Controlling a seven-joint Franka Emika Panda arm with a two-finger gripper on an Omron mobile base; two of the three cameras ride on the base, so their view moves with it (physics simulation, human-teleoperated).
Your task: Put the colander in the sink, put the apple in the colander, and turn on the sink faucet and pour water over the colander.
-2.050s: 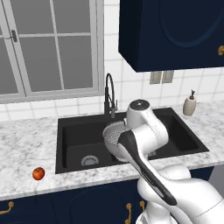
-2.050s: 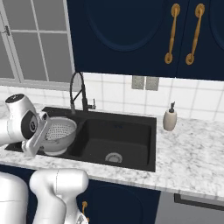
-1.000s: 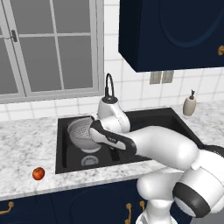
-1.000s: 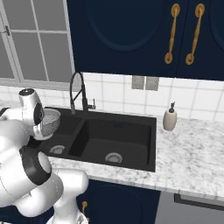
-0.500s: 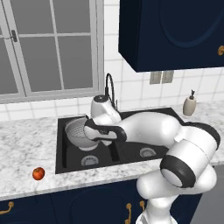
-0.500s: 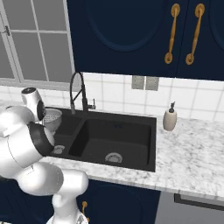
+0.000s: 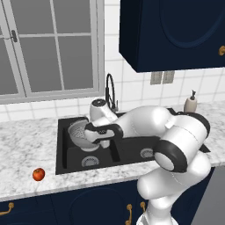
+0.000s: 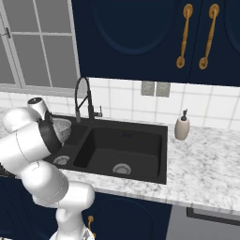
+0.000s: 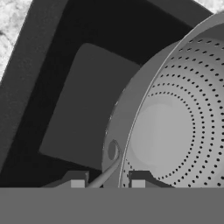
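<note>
The colander (image 7: 80, 133), a light-grey metal bowl dotted with holes, hangs tilted in the left basin of the black sink (image 7: 62, 151). My gripper (image 7: 96, 140) is shut on its right rim. In the hand view the two fingertips (image 9: 78, 180) pinch the rim and its small loop handle, with the colander (image 9: 175, 131) on the right and the sink floor (image 9: 83, 100) on the left. My arm partly covers the colander (image 8: 62, 128) in the right base view. The red apple (image 7: 38, 174) lies on the counter, left of the sink. The black gooseneck sink faucet (image 7: 110, 89) stands behind the divider. No water runs from it.
A beige soap dispenser (image 7: 190, 103) stands on the marble counter right of the sink. A window sits behind the counter on the left, dark blue cabinets hang above on the right. The right basin (image 8: 123, 151) holds only its drain.
My arm has swung left and down with the colander, from over the sink's middle into the left basin. The apple has not moved.
</note>
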